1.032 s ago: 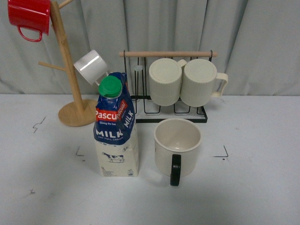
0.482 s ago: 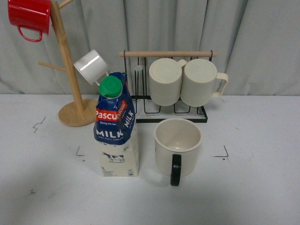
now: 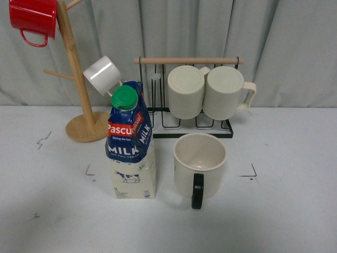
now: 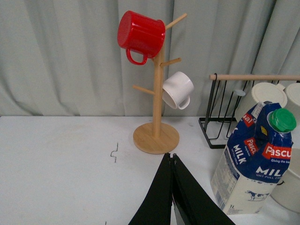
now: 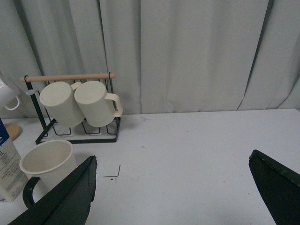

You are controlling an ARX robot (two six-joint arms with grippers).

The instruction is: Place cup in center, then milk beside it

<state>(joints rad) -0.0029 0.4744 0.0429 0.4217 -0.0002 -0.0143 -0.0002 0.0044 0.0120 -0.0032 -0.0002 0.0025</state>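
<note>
The cup (image 3: pixel 199 163), wide and cream with a black handle toward me, stands upright on the white table (image 3: pixel 284 211) near the middle. The milk (image 3: pixel 130 143), a carton with blue top, red label and green cap, stands upright just left of it, a small gap between. Neither gripper shows in the front view. In the left wrist view my left gripper (image 4: pixel 172 157) is shut and empty, back from the milk (image 4: pixel 255 159). In the right wrist view my right gripper (image 5: pixel 173 161) is open and empty over bare table, right of the cup (image 5: pixel 47 164).
A wooden mug tree (image 3: pixel 79 79) with a red mug (image 3: pixel 32 18) and a small white mug (image 3: pixel 101 75) stands at the back left. A black wire rack (image 3: pixel 189 118) holding two ribbed cream mugs (image 3: pixel 205 90) stands behind the cup. Grey curtains hang behind.
</note>
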